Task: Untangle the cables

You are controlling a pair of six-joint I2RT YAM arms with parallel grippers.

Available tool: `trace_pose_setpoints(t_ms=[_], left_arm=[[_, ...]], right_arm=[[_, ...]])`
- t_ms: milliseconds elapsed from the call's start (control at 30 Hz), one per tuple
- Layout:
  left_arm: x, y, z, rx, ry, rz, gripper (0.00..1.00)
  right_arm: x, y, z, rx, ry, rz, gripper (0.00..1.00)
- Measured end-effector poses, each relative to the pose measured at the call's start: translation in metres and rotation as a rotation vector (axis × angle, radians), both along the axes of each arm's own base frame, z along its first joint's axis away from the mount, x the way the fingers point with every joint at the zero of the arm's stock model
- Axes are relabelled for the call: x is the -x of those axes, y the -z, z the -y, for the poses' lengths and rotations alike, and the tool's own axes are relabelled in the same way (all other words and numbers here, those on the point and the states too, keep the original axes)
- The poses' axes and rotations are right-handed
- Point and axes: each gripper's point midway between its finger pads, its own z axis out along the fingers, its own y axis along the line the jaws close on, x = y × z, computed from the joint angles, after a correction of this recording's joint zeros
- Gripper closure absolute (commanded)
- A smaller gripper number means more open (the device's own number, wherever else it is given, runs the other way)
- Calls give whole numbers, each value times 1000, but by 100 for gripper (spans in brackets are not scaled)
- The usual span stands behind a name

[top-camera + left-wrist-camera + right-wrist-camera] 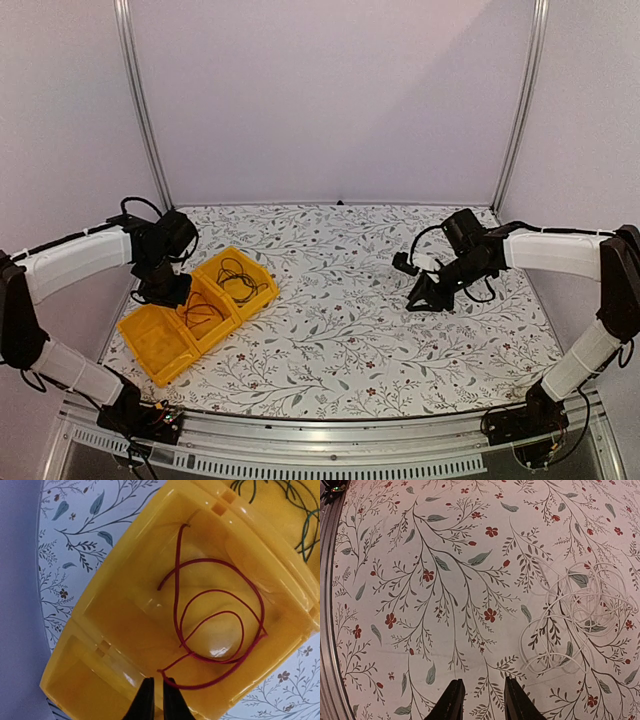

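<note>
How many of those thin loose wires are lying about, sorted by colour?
Red cable: 1
Dark cable: 1
White cable: 1, in a loose coil
Total: 3

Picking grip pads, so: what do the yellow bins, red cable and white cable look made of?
Yellow bins: probably moulded plastic, glossy; bright highlights on the floor, faintly translucent walls.
Red cable: thin wire, likely smooth plastic insulation; holds springy loops.
White cable: similar thin insulated wire, duller finish, loosely coiled; core not visible.
</note>
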Motion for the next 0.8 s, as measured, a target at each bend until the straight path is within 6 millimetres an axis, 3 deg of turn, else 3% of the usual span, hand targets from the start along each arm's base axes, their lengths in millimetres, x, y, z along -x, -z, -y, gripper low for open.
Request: trace_pose_setpoints(t_ms=[100,233,333,433,533,667,800], left_arm=[[2,10,1,-4,-10,-46,59],[-5,6,3,-7,-11,-39,54],[-24,-16,9,15,-6,34,53],[-50,-53,24,52,30,147,53],[-78,-96,59,118,141,297,54],[-97,-151,138,237,400,511,54],[-108,-188,195,349,572,724,50]], right_arm=[[0,0,0,1,-1,1,68],[0,0,0,3,-4,4,68],[1,0,-1,4,-5,4,68],[-1,0,-1,7,-2,12,68],[-5,1,1,17,8,26,69],[-15,-1,7,20,55,37,68],[-46,-21,22,7,160,77,67]])
